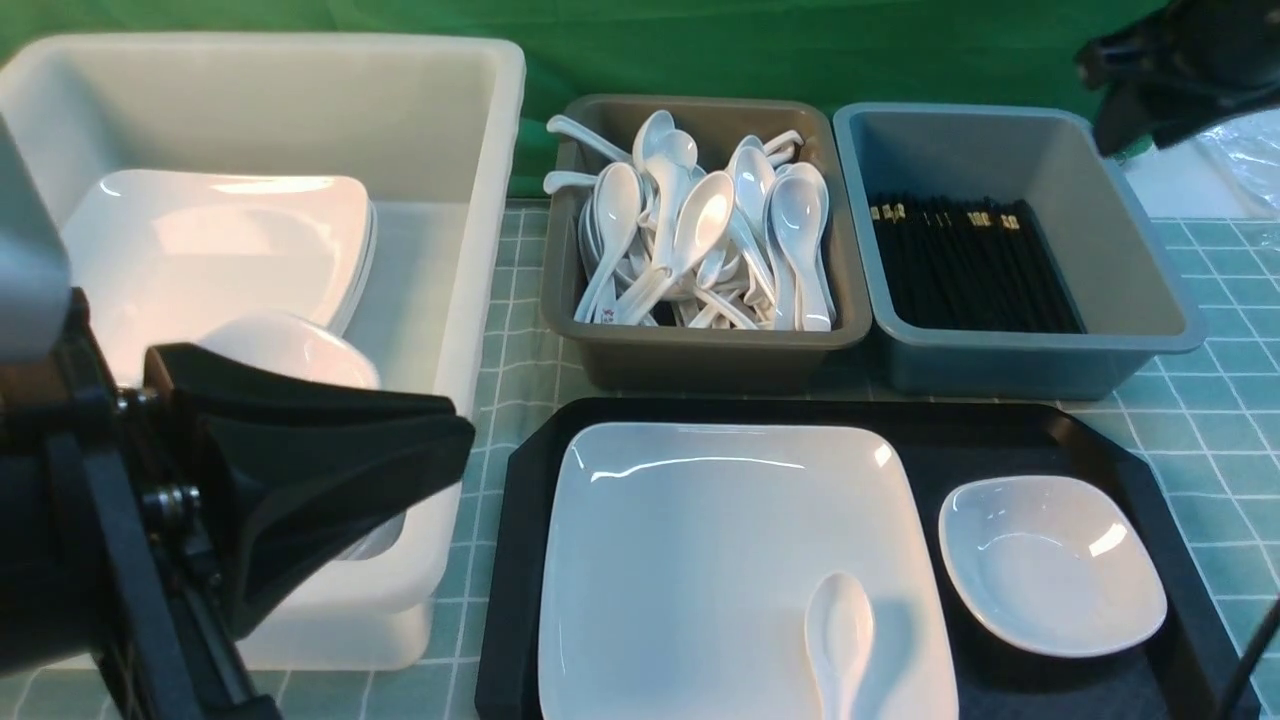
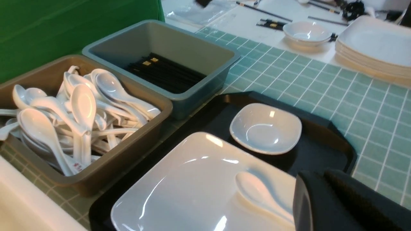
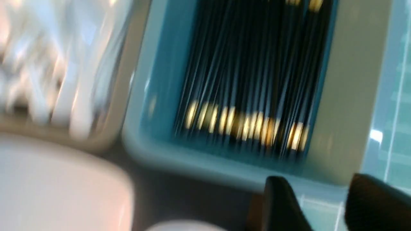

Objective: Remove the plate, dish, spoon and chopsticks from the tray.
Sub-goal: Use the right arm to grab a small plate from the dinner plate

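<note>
The black tray (image 1: 1000, 435) holds the large white plate (image 1: 700, 560), with the spoon (image 1: 840, 640) lying on the plate's near right part. Beside the plate, on the tray's right side, sits the small dish (image 1: 1050, 565). Black chopsticks (image 1: 970, 270) lie in the blue-grey bin (image 1: 1130, 250) and on the white table beyond, none on the tray. My right gripper (image 3: 318, 192) hangs open and empty over that bin's near rim, high at the back right (image 1: 1095, 95). My left gripper (image 1: 465, 425) is shut on nothing, by the white tub's near corner, left of the tray.
A white tub (image 1: 440, 120) at the left holds stacked plates (image 1: 210, 250) and small dishes. A brown-grey bin (image 1: 700, 355) full of white spoons stands behind the tray, next to the blue-grey bin. A green checked cloth covers the table.
</note>
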